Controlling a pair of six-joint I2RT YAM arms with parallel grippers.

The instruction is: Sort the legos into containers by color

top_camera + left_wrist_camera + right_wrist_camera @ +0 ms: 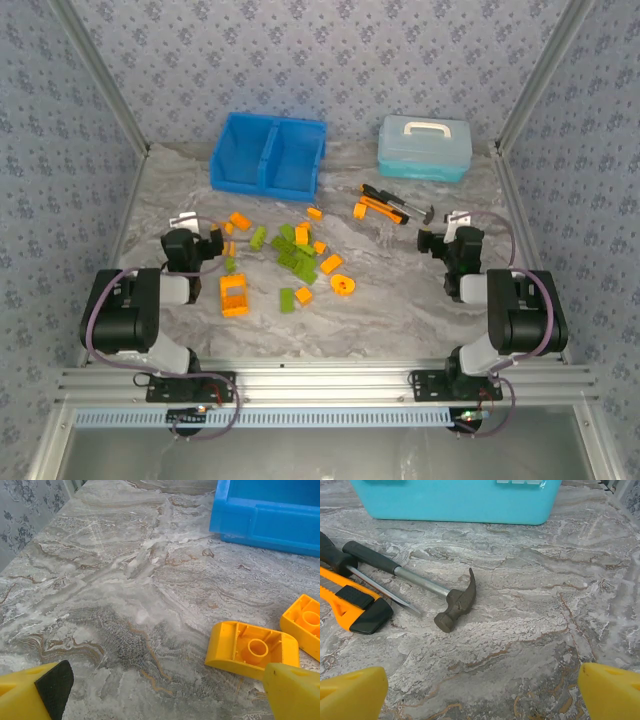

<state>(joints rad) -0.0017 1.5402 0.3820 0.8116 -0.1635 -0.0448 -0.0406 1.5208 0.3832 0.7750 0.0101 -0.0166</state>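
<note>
**Legos unsorted on tabletop; both end effectors spread**

The legos (290, 258), orange and lime green, are scattered over the middle of the marbled tabletop (400, 300), near the bright blue bin (268, 155) but apart from it. At the centre of the scatter the bricks are crowded together and too small to be counted or told apart by shape. The larger orange block (234, 296) lies at the near-left edge of the scatter, close to the left arm. The bin stands at the far side, its two compartments side by side.

In the left wrist view, one orange brick (252, 650) is seen lying upside down, its hollow underside turned up. A second orange brick (306, 625) is cut off by the right edge. Of the bin, only a lower corner (265, 515) is caught at the top.

The left end effector (205, 243) is held low beside the scatter with its jaws spread wide and nothing gripped. Only its yellow fingertips (35, 692) are seen at the bottom corners.

The right end effector (440, 238) is likewise spread and empty, well apart from the legos. Before it lie a small claw hammer (454, 605), a pointed black-handled tool (375, 592) and an orange-and-black utility knife (352, 605), the latter two cropped at the left. Beyond them stands the pale blue lidded case (425, 147), its top cut off in the right wrist view.
</note>
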